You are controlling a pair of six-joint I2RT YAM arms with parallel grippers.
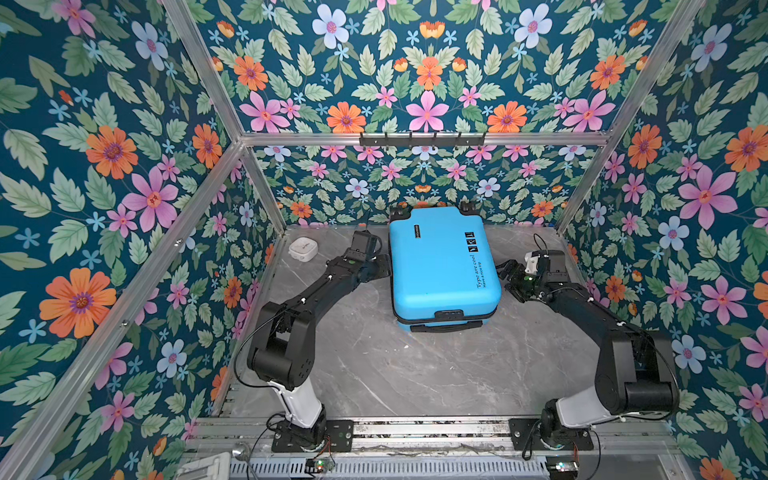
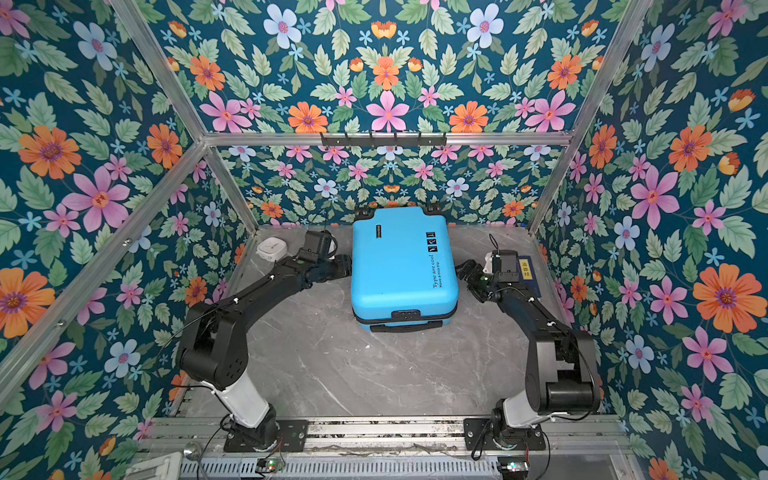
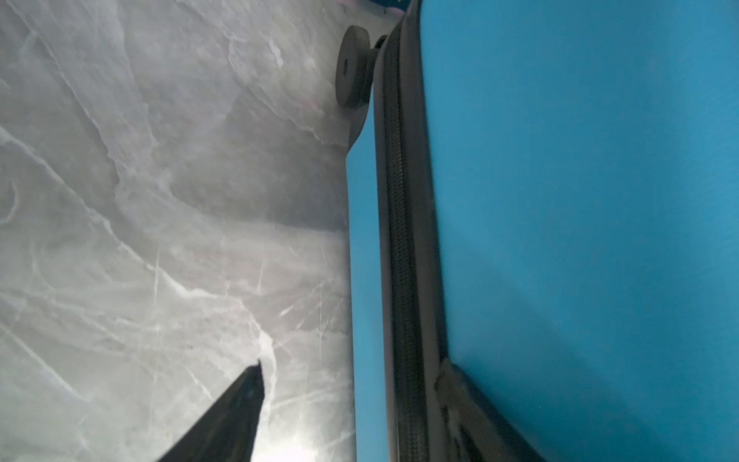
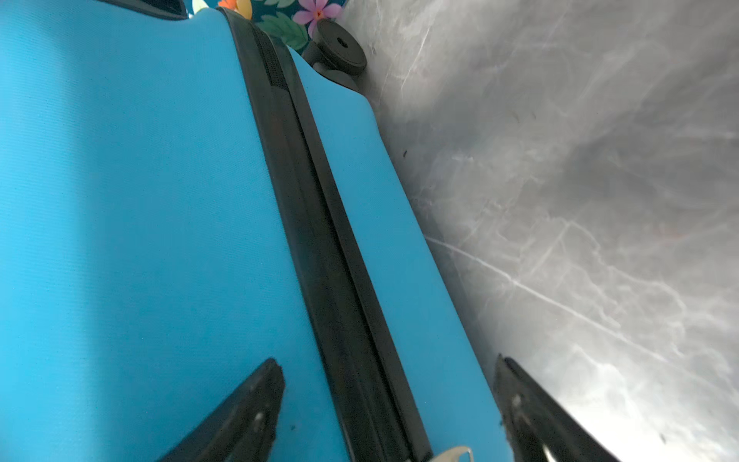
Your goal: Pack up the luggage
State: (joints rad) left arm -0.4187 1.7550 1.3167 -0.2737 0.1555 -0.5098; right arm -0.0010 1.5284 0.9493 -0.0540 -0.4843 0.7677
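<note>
Luggage [image 1: 442, 266] between left and right jaws

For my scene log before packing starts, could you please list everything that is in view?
luggage: one, sky-blue with black trim, closed, lying flat mid-table toward the rear wall.
small square box: one, white, rear left of the table.
book: one, dark blue with yellow label, rear right, partly hidden.
hook rack: one, black, on the rear rail.
table: one, grey marble.
walls: three, floral on dark teal, around the table.
left gripper: one, black, open, at the luggage's left side.
right gripper: one, black, open, at its right side.
</note>
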